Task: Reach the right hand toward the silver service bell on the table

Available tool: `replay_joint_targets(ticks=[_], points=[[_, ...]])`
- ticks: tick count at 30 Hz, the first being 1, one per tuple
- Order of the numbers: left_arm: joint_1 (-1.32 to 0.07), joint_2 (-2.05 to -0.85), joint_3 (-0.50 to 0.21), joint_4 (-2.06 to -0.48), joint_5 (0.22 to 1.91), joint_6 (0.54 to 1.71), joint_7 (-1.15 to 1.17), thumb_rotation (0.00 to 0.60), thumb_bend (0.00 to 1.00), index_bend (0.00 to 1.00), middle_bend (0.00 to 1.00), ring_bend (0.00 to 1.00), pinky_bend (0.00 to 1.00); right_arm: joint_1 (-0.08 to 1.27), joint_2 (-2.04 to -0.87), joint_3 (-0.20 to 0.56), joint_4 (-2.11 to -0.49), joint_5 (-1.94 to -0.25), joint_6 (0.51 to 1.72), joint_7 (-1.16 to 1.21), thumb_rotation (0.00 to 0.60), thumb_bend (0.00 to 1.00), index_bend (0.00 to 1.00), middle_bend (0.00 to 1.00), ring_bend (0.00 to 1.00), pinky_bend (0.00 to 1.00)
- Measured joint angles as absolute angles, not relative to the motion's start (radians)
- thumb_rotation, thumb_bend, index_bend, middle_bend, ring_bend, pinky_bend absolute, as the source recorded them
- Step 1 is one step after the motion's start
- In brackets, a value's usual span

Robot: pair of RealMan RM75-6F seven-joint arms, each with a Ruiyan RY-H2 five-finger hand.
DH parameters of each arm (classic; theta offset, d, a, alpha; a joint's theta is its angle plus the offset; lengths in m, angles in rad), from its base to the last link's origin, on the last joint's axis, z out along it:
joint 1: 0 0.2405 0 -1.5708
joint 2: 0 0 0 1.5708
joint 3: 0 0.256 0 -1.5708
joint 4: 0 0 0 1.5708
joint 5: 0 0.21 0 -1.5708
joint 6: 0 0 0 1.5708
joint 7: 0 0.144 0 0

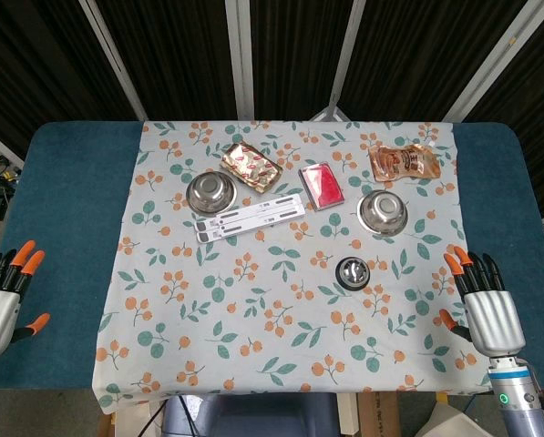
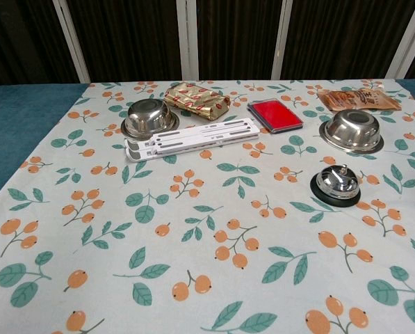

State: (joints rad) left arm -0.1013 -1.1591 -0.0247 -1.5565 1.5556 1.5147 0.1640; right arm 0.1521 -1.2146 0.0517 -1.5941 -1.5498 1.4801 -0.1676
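Overhead view of a blue table point(image 1: 66, 228) with a floral cloth point(image 1: 253, 300). The silver service bell point(image 1: 353, 271) sits right of centre. The right hand point(image 1: 487, 308) rests at the table's right edge, fingers spread, well apart from the bell. The left hand point(image 1: 3, 300) lies at the left edge, empty.

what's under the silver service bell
The silver service bell sits on its own black base, which rests on the floral tablecloth. Whatever lies directly beneath the base is covered.

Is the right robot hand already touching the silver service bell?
No. In the head view the right robot hand sits open near the table's right edge, well apart from the silver service bell.
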Motion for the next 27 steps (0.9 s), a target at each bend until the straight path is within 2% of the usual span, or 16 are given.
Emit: replay_joint_targets(ticks=[18, 27], points=[[-0.102, -1.15, -0.033, -1.581, 1.538, 1.51, 0.169, 0.6, 0.0, 0.0, 0.0, 0.0, 0.0, 0.167, -1.211, 0.037, -1.621, -1.56, 1.432, -0.171, 0.6, 0.29, 0.0, 0.0, 0.0, 0.0], [-0.103, -1.148, -0.033, -1.581, 1.54, 1.509, 0.162, 0.6, 0.0, 0.0, 0.0, 0.0, 0.0, 0.201, -1.222, 0.046, -1.641, -1.529, 1.359, -0.192, 0.6, 0.65, 0.0, 0.0, 0.0, 0.0]])
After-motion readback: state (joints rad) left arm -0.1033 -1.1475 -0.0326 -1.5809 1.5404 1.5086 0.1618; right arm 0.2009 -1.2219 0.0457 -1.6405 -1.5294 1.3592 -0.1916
